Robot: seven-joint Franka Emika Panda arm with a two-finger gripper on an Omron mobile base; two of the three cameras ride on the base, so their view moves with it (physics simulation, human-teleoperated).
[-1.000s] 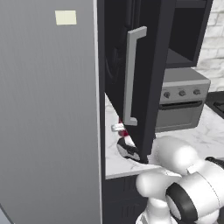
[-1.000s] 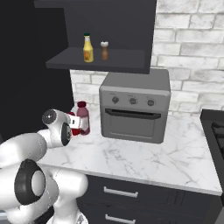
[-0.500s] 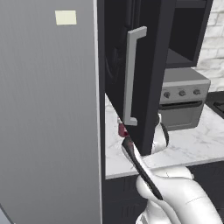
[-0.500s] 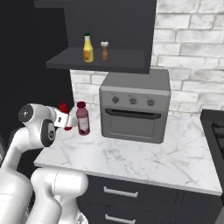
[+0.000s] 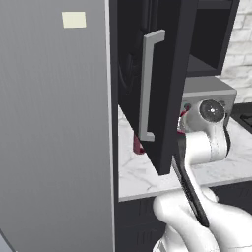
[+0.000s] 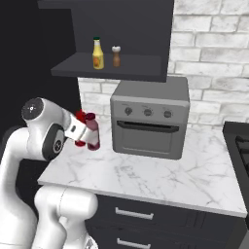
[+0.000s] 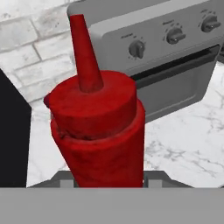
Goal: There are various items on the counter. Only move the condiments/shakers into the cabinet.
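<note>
While my gripper [image 6: 83, 132] sits clamped on the red squeeze bottle [image 7: 98, 135], held above the left end of the counter [image 6: 160, 175] beside the oven [image 6: 150, 118], I judge it light, soft-walled, best gripped mid-body.

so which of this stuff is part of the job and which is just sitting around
Part of the job:
- red bottle, held in the pincer
- counter
- cabinet, with yellow bottle and small shaker on its shelf

Just there:
- oven
- grey panel
</note>
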